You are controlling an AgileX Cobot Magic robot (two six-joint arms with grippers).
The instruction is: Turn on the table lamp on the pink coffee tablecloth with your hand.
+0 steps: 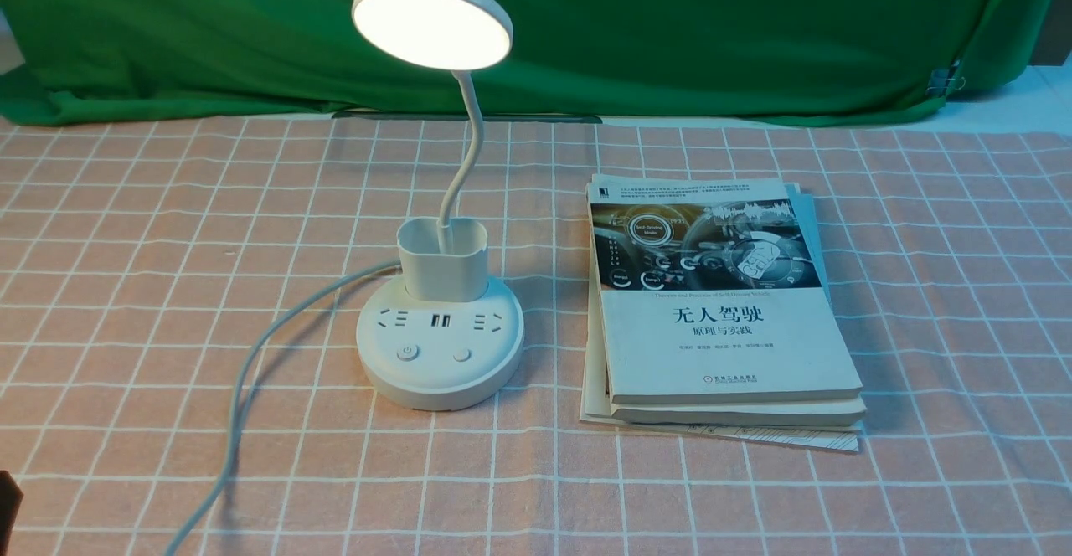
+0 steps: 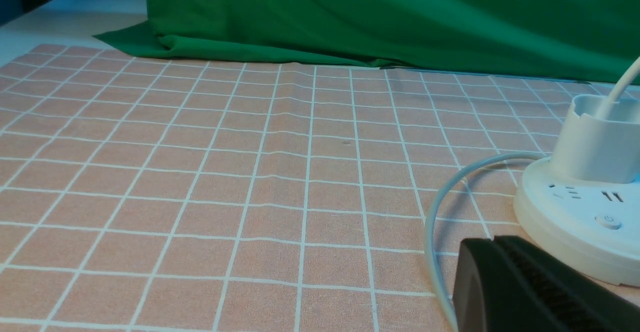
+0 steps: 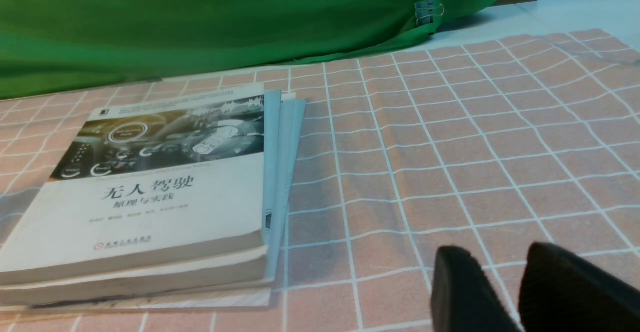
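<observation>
Left gripper [image 2: 493,242]: closed, its dark fingertips together, nothing between them; lower right of the left wrist view.
Right gripper [image 3: 497,249]: open, a gap between its blurred black fingers; lower right of its wrist view.
Pink tablecloth [image 1: 469,489]: salmon, white grid, lightly wrinkled, under lamp and books.
Cable [image 1: 244,372]: pale grey, curving from behind the lamp's cup to the front view's lower left edge.
Lamp [image 1: 440,384]: left of centre in the front view, upright, lit.
Base: round, white, with sockets, two dark slots and two round buttons, the left one bearing a power mark.
Cup: white, open-topped, at the base's rear.
Neck: thin, white, gently S-curved.
Head: tilted disc, its face glowing bright white.
Books [image 1: 729,347]: stacked, right of centre in the front view.
Green cloth [image 1: 670,37]: across the top.
</observation>
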